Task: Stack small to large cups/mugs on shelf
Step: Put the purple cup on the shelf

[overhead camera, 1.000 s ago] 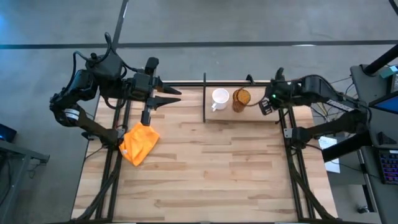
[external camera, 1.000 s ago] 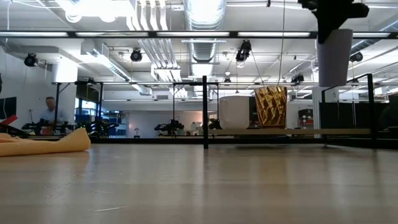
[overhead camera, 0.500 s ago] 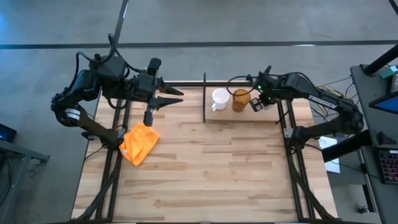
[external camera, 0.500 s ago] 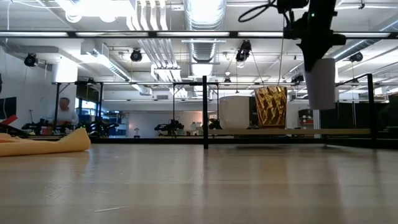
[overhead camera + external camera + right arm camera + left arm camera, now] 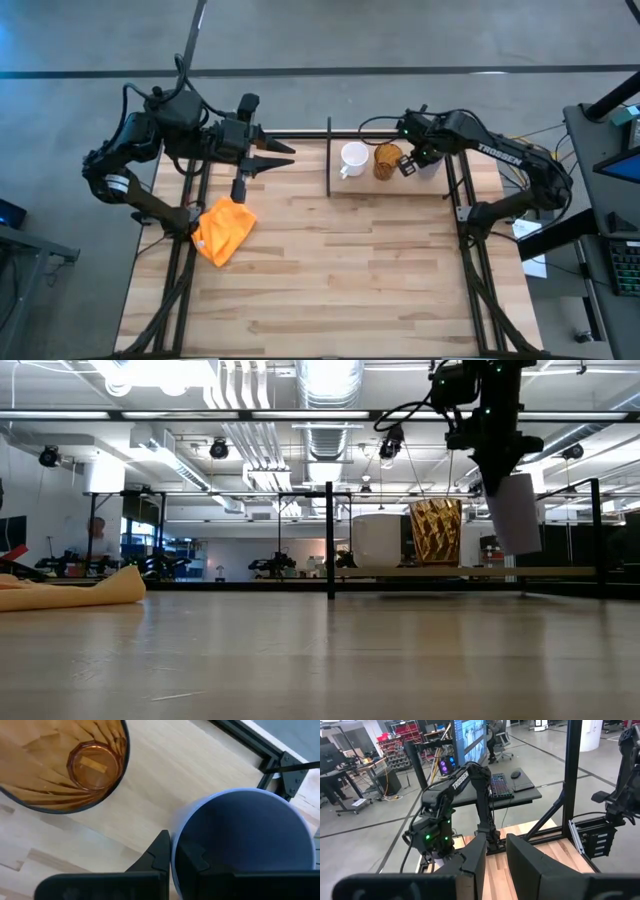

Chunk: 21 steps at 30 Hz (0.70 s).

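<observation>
The right gripper (image 5: 411,164) hangs over the shelf (image 5: 400,185) at the far edge of the tabletop (image 5: 330,270), its jaws pinching the rim of the lavender tumbler (image 5: 245,845), one finger inside the wall and one outside. The tumbler is carried clear above the board, slightly tilted, just beside the amber cup (image 5: 388,158), with the white mug (image 5: 352,158) next along, apparently to extend the size-ordered row. The left gripper (image 5: 280,156) waits with jaws parted near the orange cloth (image 5: 222,229).
</observation>
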Each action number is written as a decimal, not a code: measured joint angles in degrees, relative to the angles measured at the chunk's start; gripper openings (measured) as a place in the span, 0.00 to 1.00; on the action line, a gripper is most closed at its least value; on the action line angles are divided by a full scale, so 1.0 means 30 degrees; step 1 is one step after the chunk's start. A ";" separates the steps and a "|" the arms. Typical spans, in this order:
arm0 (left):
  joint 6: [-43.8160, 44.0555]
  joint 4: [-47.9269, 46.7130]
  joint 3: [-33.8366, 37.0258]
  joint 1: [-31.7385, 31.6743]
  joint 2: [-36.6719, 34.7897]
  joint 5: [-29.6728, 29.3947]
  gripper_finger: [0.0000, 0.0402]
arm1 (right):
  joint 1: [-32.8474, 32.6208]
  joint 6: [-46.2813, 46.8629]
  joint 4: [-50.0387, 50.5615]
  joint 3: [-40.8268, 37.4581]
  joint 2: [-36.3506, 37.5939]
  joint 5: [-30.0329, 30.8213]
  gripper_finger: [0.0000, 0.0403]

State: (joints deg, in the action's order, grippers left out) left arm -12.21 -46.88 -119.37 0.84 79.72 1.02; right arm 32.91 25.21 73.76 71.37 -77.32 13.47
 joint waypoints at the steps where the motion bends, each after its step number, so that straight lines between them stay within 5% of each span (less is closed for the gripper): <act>1: 0.0000 -0.0003 0.0000 -0.0004 0.0000 0.0004 0.16 | 0.0041 0.0001 -0.0007 0.0001 -0.0102 -0.0113 0.02; 21: 0.0000 -0.0024 0.0000 -0.0006 0.0000 0.0001 0.16 | 0.0771 -0.0562 -0.1431 -0.0495 -0.0299 -0.1543 0.02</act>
State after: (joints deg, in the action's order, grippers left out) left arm -12.21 -46.96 -119.37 0.82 79.72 1.02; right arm 35.22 23.53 69.47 69.89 -78.22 8.85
